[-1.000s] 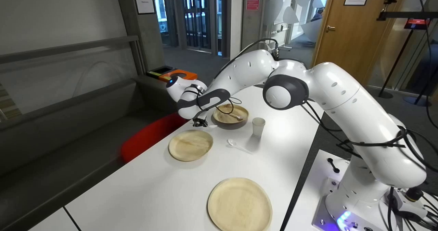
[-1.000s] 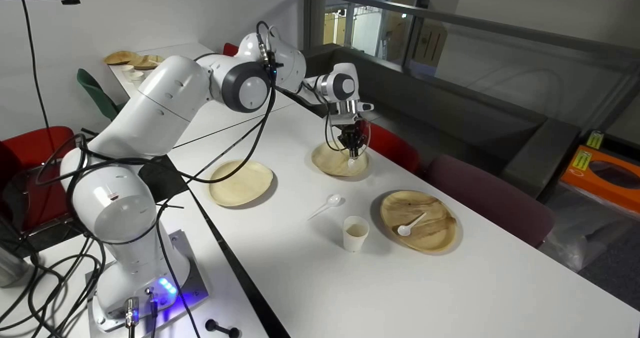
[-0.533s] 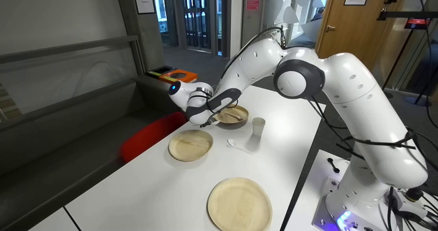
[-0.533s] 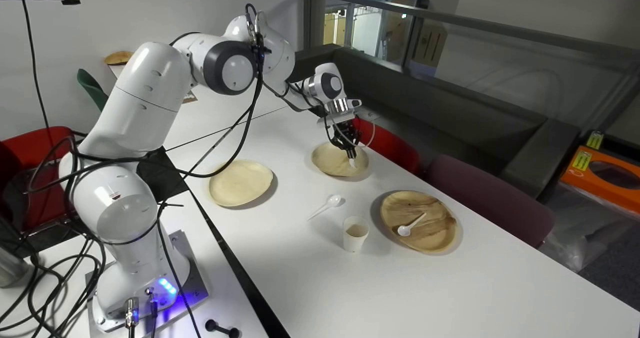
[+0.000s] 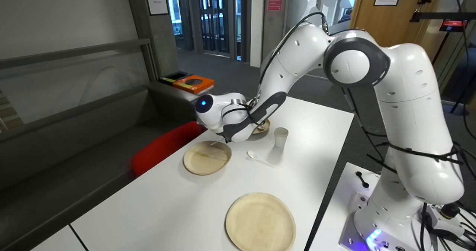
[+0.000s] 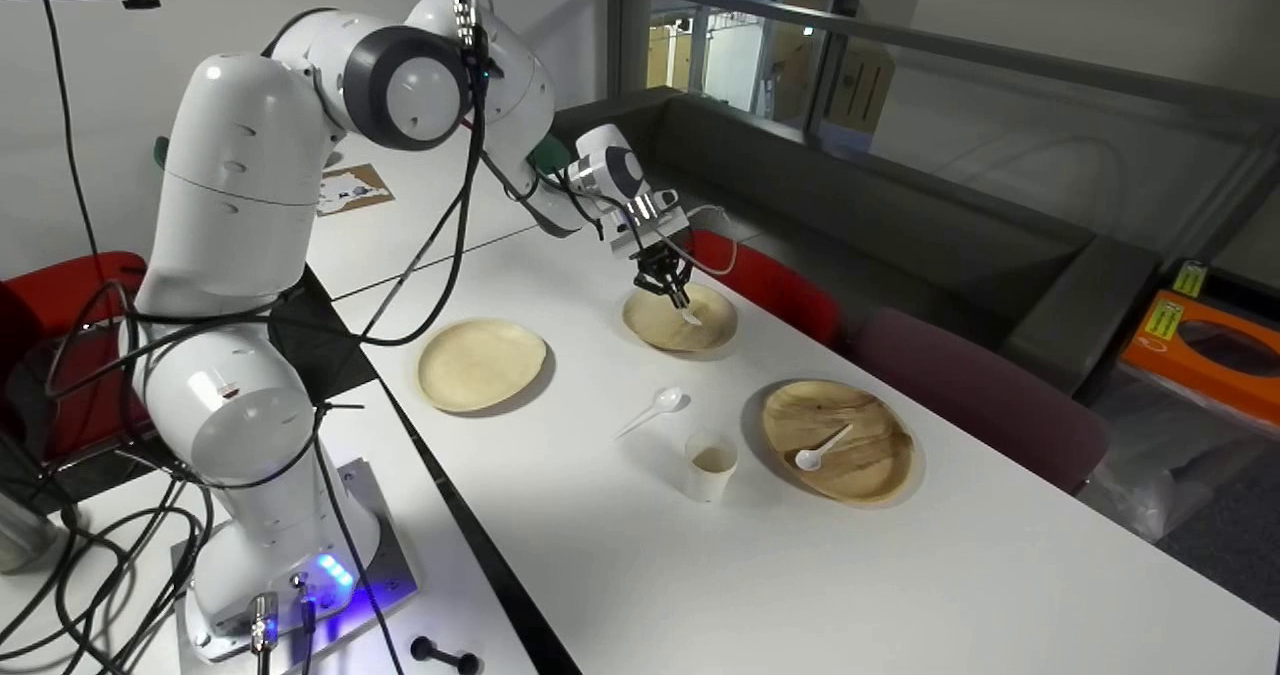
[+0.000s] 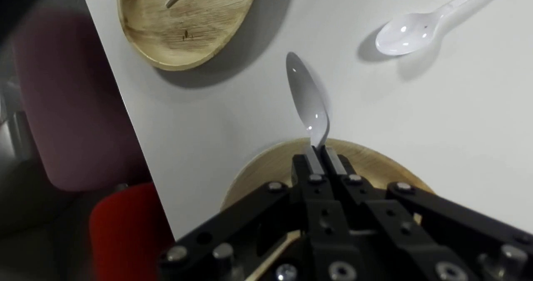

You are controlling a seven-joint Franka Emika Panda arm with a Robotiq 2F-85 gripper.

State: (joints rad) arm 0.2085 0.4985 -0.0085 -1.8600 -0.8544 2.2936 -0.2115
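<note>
My gripper (image 7: 320, 150) is shut on a white plastic spoon (image 7: 306, 98); the bowl sticks out past the fingertips in the wrist view. Below lies a round wooden plate (image 7: 383, 164), partly hidden by the fingers. In an exterior view the gripper (image 6: 682, 301) leans over that same plate (image 6: 655, 327), with the spoon's bowl (image 6: 691, 316) above it. From the opposite side the wrist hides most of the gripper, while the spoon's thin handle (image 5: 217, 142) shows over the plate's (image 5: 202, 165) far edge. Whether the spoon touches the plate I cannot tell.
A second white spoon (image 6: 655, 410) lies on the table beside a paper cup (image 6: 710, 467). Another wooden plate (image 6: 790, 410) carries a third spoon (image 6: 825, 448). One more plate (image 5: 260, 221) sits nearer the robot base. A red chair (image 5: 163, 147) stands at the table's edge.
The elbow has risen and the wrist has tilted over. In the exterior views the gripper has shifted slightly, still with the spoon in it. Plates, cup and loose spoons have stayed put.
</note>
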